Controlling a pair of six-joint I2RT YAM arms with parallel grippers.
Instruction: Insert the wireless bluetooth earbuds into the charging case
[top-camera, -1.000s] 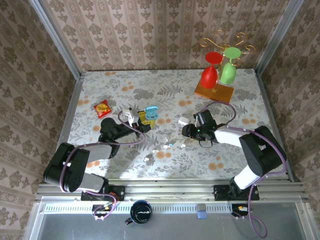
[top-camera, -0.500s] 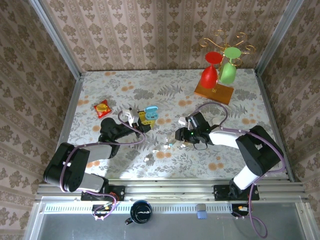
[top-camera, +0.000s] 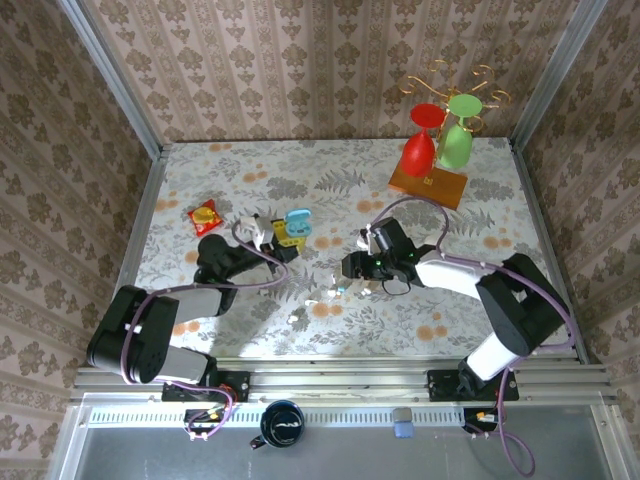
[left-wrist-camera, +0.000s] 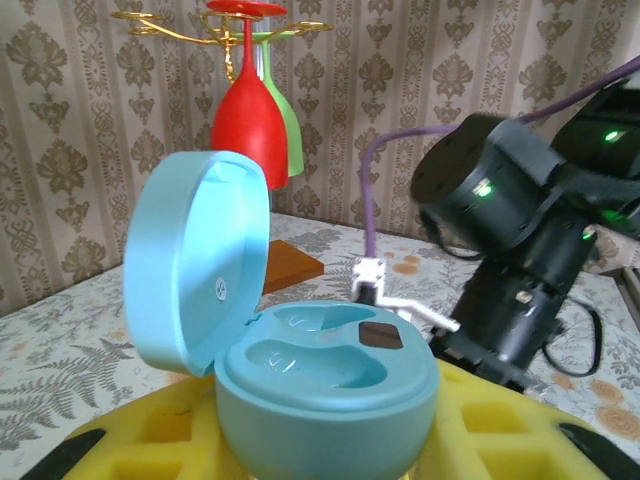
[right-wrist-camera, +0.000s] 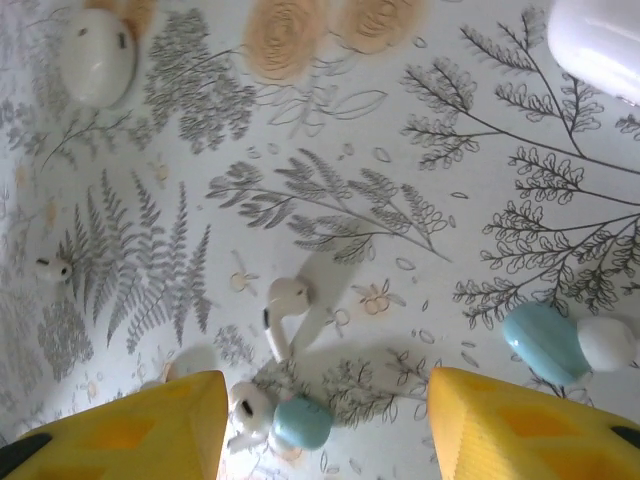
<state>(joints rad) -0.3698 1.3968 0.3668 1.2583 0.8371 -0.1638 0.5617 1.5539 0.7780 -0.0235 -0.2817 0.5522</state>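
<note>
The left gripper (top-camera: 288, 236) is clamped on an open blue case (left-wrist-camera: 330, 385), which sits between its yellow pads (left-wrist-camera: 500, 440). The lid stands up at 9 o'clock, and the two wells are bare apart from a small dark square.

The right gripper (right-wrist-camera: 320, 405) hangs over the table (right-wrist-camera: 330, 190) with its jaws wide. Below it, white earbuds (right-wrist-camera: 285, 303) lie loose near 6 o'clock, with another at 9 o'clock. A blue-and-white bud (right-wrist-camera: 565, 342) lies at 4 o'clock. A loose white earbud rests at 11 o'clock, well apart from the other earbuds. A white case (right-wrist-camera: 600, 40) shows at 1 o'clock.
</note>
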